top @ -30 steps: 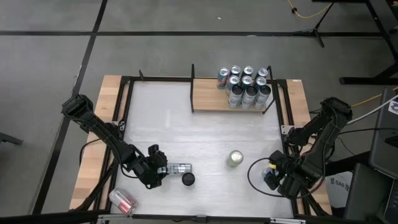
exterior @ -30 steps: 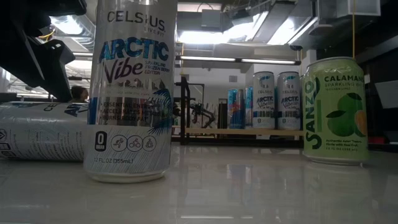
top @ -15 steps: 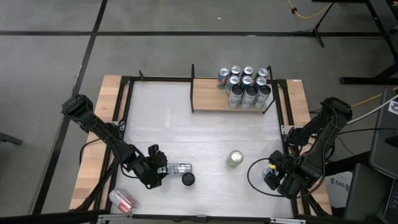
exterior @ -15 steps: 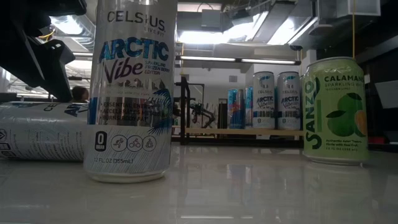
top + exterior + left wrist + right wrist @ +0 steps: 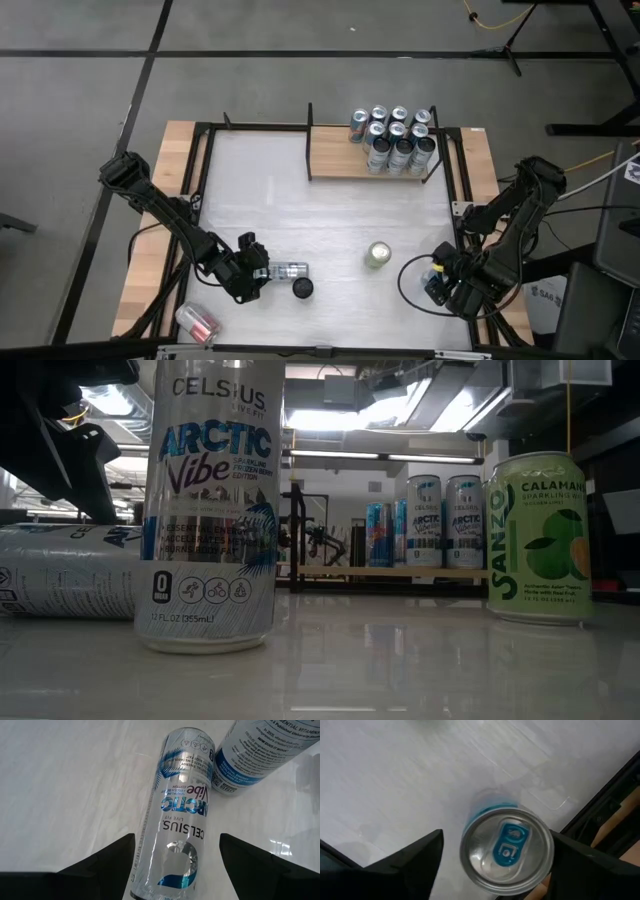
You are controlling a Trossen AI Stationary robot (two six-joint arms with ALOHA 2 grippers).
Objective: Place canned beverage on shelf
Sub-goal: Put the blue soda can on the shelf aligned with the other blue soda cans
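Note:
A white-and-blue Celsius can (image 5: 175, 820) lies on its side on the white table top. My left gripper (image 5: 177, 836) is open, slanting down over the can's near end, one finger on each side. A second Celsius can (image 5: 208, 510) stands upright just beyond it. A green Sanzo can (image 5: 378, 255) stands mid-table. Near the right edge a can with a blue tab (image 5: 506, 851) stands upright. My right gripper (image 5: 497, 835) points straight down over it, open, its fingers flanking the top. The shelf (image 5: 340, 160) at the far side carries several upright cans (image 5: 395, 138). My left gripper: one finger (image 5: 125, 851) stands right against the lying can's side (image 5: 142, 865) and the other stands apart from it; whether any finger touches, I cannot tell. My right gripper: one finger (image 5: 570, 860) meets the outline of the can's rim (image 5: 547, 845) and the other shows a gap; touch cannot be told.
A pink can (image 5: 197, 322) lies on the white top at the near left corner. Black frame rails (image 5: 448, 180) and pale wooden strips (image 5: 170, 200) edge the table. Cables (image 5: 410, 285) loop beside the right arm. Bare table top (image 5: 280, 200) lies before the shelf.

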